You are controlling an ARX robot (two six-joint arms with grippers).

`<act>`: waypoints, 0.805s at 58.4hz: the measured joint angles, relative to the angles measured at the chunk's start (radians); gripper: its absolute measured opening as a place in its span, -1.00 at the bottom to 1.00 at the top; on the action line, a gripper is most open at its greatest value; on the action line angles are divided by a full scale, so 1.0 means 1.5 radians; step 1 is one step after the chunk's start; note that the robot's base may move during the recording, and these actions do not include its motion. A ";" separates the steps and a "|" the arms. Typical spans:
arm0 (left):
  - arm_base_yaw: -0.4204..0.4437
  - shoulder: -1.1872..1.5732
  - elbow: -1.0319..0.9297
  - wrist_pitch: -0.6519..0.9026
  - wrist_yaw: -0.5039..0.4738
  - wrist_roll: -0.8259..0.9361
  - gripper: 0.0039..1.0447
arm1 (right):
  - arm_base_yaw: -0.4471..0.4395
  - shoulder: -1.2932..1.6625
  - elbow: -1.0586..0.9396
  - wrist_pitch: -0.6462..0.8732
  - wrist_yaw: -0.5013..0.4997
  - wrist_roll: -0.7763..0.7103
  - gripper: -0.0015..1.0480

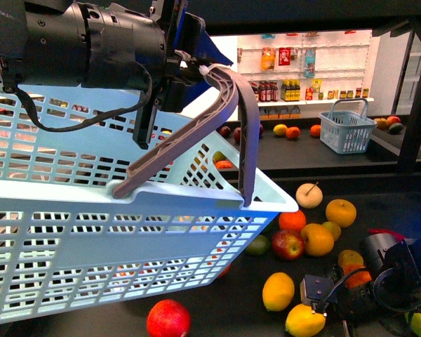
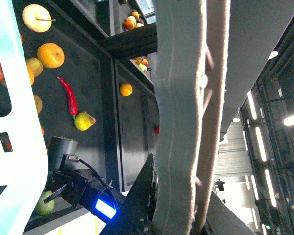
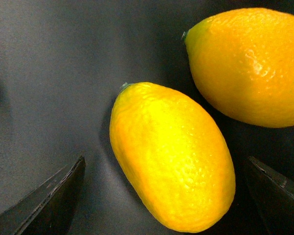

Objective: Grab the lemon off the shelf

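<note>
Closest to me, my left fingers (image 1: pixel 195 50) are clenched on the grey handle (image 1: pixel 196 130) of a big pale-blue basket (image 1: pixel 91 239). The basket fills the left half of the front view and hangs tilted over the shelf (image 1: pixel 228 298). Just past its lower edge, a red apple (image 1: pixel 168 319) lies at the bottom of the frame. In the lower right, my right fingers (image 3: pixel 49 200) are spread wide, one on each side of the lemon (image 3: pixel 171 156) and not touching it. The lemon lies on its side on the dark tier. A second lemon (image 3: pixel 250 63) lies just beside it, their ends close but apart as far as I can tell. Further in, centre right, sit a red-and-yellow apple (image 1: pixel 288 244), several oranges (image 1: pixel 317 239) and a pale round fruit with a stalk (image 1: pixel 309 195). On the tier behind, upper right, a small blue basket (image 1: pixel 347 126) stands among more fruit. White racks of bottles (image 1: pixel 302 88) line the far wall.
</note>
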 joint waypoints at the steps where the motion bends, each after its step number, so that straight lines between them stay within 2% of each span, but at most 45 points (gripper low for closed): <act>1: 0.000 0.000 0.000 0.000 0.000 0.000 -0.82 | 0.000 0.000 0.000 0.000 0.000 0.002 0.86; 3: 0.000 0.000 0.000 0.000 0.000 0.000 -0.82 | 0.001 0.000 0.001 0.001 0.001 0.008 0.84; 13: 0.000 0.000 0.000 0.000 0.000 0.000 -0.82 | 0.005 0.002 0.008 0.002 0.009 0.041 0.31; 24: 0.000 0.000 0.000 0.000 0.000 0.000 -0.82 | 0.005 -0.002 0.002 0.007 0.009 0.066 -0.09; 33: 0.000 0.000 0.000 0.000 0.000 0.000 -0.82 | 0.004 -0.022 -0.038 0.059 0.012 0.098 -0.16; 47: 0.000 0.000 0.000 0.000 0.000 0.000 -0.82 | -0.013 -0.146 -0.199 0.261 0.017 0.201 -0.18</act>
